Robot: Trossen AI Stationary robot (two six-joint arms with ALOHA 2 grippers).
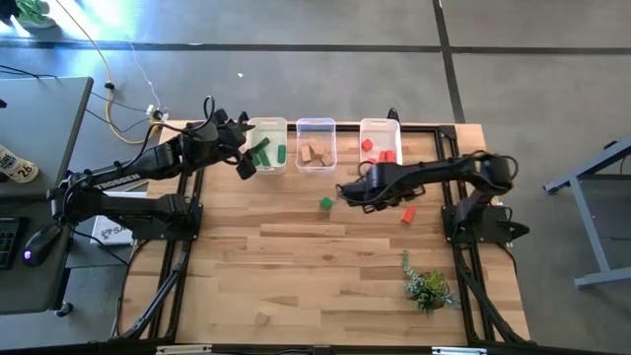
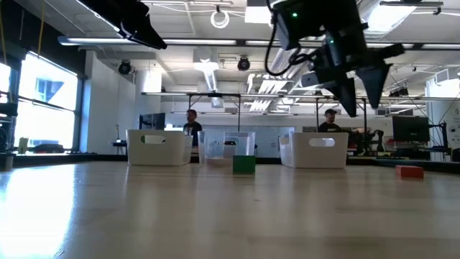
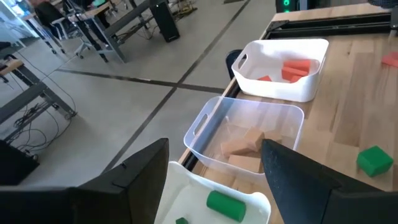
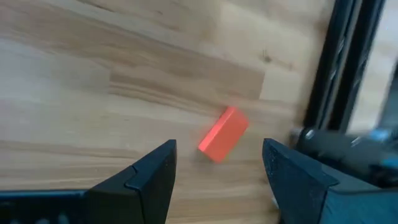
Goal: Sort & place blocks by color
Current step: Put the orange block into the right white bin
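Bench [image 1: 296, 266]: pale wood, plank grain.
Loose cube [image 1: 325, 203]: green.
Loose bar [image 1: 407, 214]: red.
Left bin's blocks [image 1: 260, 152]: green.
Middle bin's blocks [image 1: 315, 154]: tan.
Right bin's blocks [image 1: 385, 156]: red.
Arms [image 1: 424, 176]: black.

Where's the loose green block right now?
In the high view the green block sits alone on the table, just in front of the middle bin, left of the right pincer.
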